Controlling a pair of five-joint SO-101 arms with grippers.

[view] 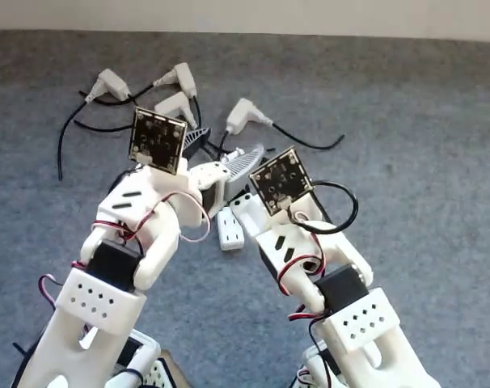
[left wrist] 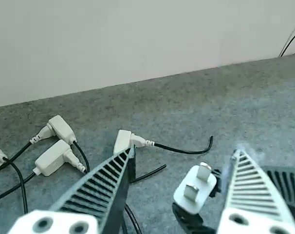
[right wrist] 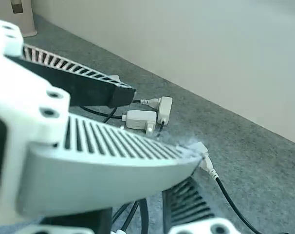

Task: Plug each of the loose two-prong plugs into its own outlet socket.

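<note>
While the left gripper (left wrist: 183, 151) is spread wide open, a white two-prong plug with metal blades (left wrist: 196, 187) sits in the gap between its ribbed fingers (left wrist: 103, 187). The blades are tilted up. As far as the left wrist view shows, the plug touches neither finger. There's a dark part right under the plug; the right gripper is holding it.

Right gripper (view: 241, 162) is nose to nose with the left one over the middle of the grey carpet-like mat (view: 407, 121). Open or closed: can't tell.

White oblong outlet strip (view: 230, 229) lies flat on the mat between the two arms, on the near side of the grippers, its far end tucked under them in the high view.

Four other white plugs on black cords lie plugged into their own outlet sockets on the far side of the mat:
- left plug (view: 107, 83)
- top plug (view: 179, 78)
- middle plug (view: 176, 105), just beside the left arm's dark square camera board (view: 158, 139)
- right plug (view: 243, 115), cord running off to the right

All four are well apart from the strip.
</note>
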